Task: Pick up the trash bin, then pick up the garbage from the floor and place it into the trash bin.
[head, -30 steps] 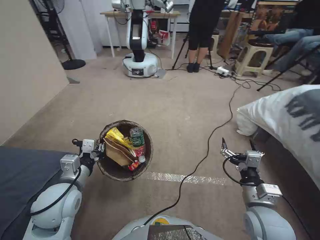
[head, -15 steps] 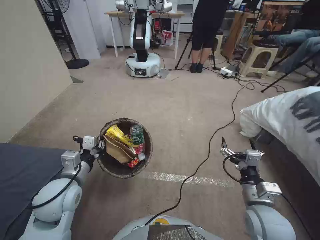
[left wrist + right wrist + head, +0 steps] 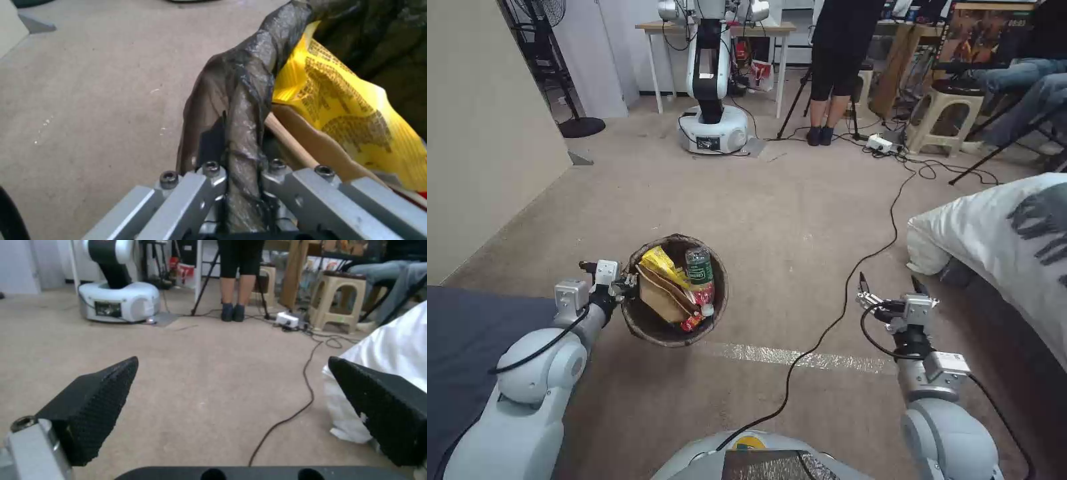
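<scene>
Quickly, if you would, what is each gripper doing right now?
Left gripper: shut on the trash bin rim.
Right gripper: open, empty.

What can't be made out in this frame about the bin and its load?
- Bin floor: head view, hidden under a yellow wrapper, paper bag and bottle.
- Bin's wall: left wrist view, covered by the dark liner.
- Left tool tips: head view, hidden at the rim.
- Right tool open, empty.
</scene>
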Controlling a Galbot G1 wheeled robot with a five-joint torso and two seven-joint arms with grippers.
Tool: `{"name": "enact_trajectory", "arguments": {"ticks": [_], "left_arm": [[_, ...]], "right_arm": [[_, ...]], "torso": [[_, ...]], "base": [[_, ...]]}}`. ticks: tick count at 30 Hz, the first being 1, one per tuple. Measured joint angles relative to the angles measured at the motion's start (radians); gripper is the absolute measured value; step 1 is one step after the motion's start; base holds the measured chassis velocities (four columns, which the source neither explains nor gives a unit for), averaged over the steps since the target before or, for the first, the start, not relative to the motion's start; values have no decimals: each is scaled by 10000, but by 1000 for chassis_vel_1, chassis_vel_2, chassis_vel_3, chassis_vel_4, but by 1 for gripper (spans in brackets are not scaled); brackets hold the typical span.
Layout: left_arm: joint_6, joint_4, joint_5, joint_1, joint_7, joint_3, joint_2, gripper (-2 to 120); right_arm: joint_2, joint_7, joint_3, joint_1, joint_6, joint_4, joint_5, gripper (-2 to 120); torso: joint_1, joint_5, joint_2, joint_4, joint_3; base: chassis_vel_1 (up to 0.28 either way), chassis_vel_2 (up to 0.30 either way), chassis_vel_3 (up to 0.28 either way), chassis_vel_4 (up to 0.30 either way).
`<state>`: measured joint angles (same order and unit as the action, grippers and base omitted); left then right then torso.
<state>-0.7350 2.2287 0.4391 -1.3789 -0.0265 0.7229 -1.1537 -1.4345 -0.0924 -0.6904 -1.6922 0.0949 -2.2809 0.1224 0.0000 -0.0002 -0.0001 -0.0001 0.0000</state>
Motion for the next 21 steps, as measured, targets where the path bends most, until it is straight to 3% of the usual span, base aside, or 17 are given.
{"name": "enact_trajectory", "arguments": {"ticks": [11,21], "left_arm": [[-4,-1671,676,1343,148,-514,422,3],[-34,-2449,1075,1562,150,-863,354,3]], "right_arm": [[300,-374,539,504,368,217,167,100],[161,-375,554,491,370,278,167,100]], "torso": [[0,0,0,1,0],[0,1,-1,1,0]], "base": [[0,0,0,0],[0,0,0,0]]}}
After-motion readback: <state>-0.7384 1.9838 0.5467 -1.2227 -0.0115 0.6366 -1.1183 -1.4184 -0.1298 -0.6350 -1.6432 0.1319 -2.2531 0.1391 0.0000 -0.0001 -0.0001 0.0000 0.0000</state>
